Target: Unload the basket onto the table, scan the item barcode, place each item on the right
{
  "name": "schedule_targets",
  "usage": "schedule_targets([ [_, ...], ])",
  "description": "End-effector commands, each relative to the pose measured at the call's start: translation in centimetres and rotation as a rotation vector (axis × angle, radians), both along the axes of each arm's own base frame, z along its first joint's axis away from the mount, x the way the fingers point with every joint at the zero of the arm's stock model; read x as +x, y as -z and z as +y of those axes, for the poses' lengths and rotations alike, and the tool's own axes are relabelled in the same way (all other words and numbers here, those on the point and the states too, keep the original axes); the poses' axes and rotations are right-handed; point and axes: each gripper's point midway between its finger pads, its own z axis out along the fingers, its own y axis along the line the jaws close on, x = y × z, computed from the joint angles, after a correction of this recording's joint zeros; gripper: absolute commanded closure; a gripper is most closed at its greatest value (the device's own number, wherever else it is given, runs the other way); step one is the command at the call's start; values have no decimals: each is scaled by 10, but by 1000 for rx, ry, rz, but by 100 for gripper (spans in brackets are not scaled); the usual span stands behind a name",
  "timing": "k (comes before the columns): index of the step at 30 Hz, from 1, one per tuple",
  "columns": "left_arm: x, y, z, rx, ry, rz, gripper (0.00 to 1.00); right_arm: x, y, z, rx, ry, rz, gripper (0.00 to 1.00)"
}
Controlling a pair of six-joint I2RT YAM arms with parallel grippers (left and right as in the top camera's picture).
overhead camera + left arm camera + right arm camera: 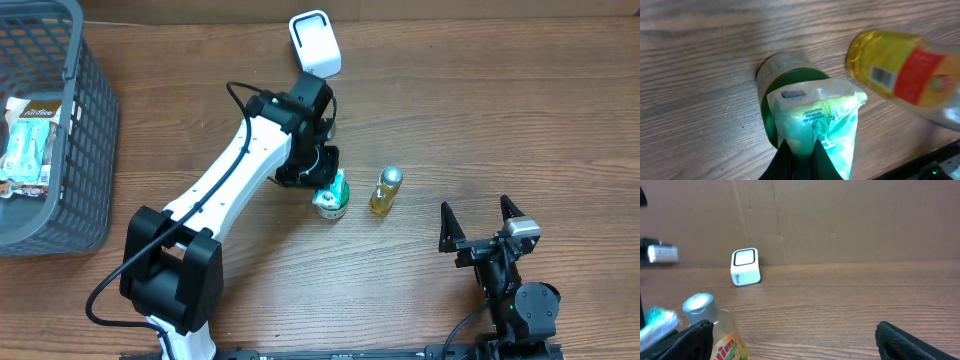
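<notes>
A brown wood-grain table (pixel 500 120) fills the overhead view; in the right wrist view a plain cardboard-coloured wall (pixel 840 220) rises behind its far edge. At centre, the left gripper (pixel 800 150) pinches a green-and-white packet (pixel 820 115), its black fingers pressed narrowly together on the packet from above. The packet is held above the table just below the arm's wrist. Its small dark print cannot be read, and a blue-grey patch sits near its top.

Just beside it, to the right, stands a bottle of yellow liquid (pixel 385 190) with a silver cap. Its red-and-yellow label shows a small barcode in the left wrist view, and red lettering on it is cut off in the right wrist view.

A white barcode scanner (pixel 315 42) stands near the table's far edge, apart from the packet. A grey mesh basket (pixel 90 130) at far left holds pale packets (pixel 28 140) whose writing is too small to read.

The right gripper (pixel 477 210) rests at lower right, fingers spread wide and holding nothing.
</notes>
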Motion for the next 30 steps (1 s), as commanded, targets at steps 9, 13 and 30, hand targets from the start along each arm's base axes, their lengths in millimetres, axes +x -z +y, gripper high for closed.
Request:
schedule_targets([
  [9,25,-30,80,414,-150,-138,96,0,3,1,7,-1,1,0],
  [13,23,-17,90,472,-191,-132,96,0,3,1,7,-1,1,0],
  [30,-5,55,32,145,-146,24,96,0,3,1,7,-1,1,0],
])
